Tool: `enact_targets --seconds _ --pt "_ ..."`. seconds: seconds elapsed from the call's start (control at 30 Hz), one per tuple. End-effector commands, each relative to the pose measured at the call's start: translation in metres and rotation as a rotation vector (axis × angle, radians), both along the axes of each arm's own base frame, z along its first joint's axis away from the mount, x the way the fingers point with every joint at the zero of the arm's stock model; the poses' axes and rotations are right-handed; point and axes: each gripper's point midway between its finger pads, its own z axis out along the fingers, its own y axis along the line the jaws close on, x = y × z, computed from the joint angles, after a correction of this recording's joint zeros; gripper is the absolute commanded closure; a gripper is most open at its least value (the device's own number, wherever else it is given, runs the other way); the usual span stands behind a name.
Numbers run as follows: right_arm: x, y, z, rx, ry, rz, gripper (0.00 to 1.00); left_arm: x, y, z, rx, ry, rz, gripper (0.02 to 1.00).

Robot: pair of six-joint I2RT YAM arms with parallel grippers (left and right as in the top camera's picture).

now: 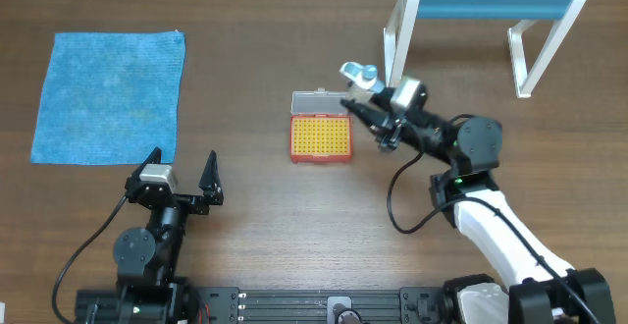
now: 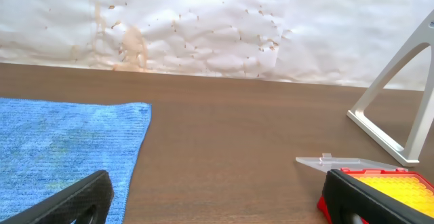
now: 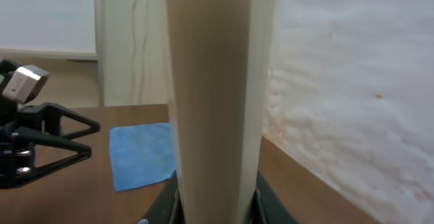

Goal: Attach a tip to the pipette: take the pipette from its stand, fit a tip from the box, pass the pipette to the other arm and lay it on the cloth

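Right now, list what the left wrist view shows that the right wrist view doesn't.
Left wrist view alone: the tip box, clear lid open, and a white leg of the stand. Right wrist view alone: the pipette, close up. Both: the blue cloth, the brown table and the open left hand.

Right wrist: pipette [image 3: 213,95] close up, blurred, cut by top and bottom edges; lower end hidden, can't tell if tip fitted. Right end effector [image 3: 217,207] fingers [image 3: 268,207] mostly behind it, dark slivers hugging both sides. Cloth [image 3: 139,153] right end hidden behind pipette. Left end effector [image 3: 85,139] body cut by left edge.
Left wrist: own fingers [image 2: 74,200] cut by bottom edge. Tip box [image 2: 393,183] cut by bottom and right edges, corner behind finger. Stand [image 2: 400,108] cut by right edge. Cloth runs off left and bottom edges.
Top: single tips [image 1: 321,135] small but can be told apart.
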Motion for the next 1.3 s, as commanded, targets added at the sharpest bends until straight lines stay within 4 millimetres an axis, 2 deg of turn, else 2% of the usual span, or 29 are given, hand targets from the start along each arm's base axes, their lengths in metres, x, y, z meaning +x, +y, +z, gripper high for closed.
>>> enact_targets --seconds 0.03,0.13,0.2,0.27,0.43,0.7,1.13,1.3 --pt "0.002 0.022 -0.018 0.018 0.038 0.036 0.917 -0.001 -0.002 0.000 0.012 -0.002 -0.016 0.020" --pt "0.009 0.030 -0.037 0.042 0.073 0.058 0.921 -0.001 -0.002 0.000 0.012 -0.003 -0.016 0.020" --pt "0.017 0.031 -0.058 0.030 0.125 0.049 0.921 -0.001 -0.002 0.000 0.012 -0.002 -0.016 0.020" --pt "0.019 0.032 -0.068 0.023 0.148 0.049 0.921 -0.001 -0.002 0.000 0.012 -0.003 -0.016 0.020" --pt "0.012 0.044 -0.071 0.009 0.119 0.078 0.925 -0.001 -0.002 0.000 0.012 -0.002 -0.016 0.023" --pt "0.009 0.056 -0.086 -0.034 0.082 0.088 0.921 -0.001 -0.002 0.000 0.012 -0.003 -0.016 0.023" --pt "0.017 0.054 -0.092 -0.059 0.064 0.033 0.921 -0.001 -0.002 0.000 0.012 -0.002 -0.016 0.023" --pt "0.022 0.053 -0.101 -0.068 0.081 0.011 0.921 -0.001 -0.002 0.000 0.012 -0.002 -0.015 0.020"
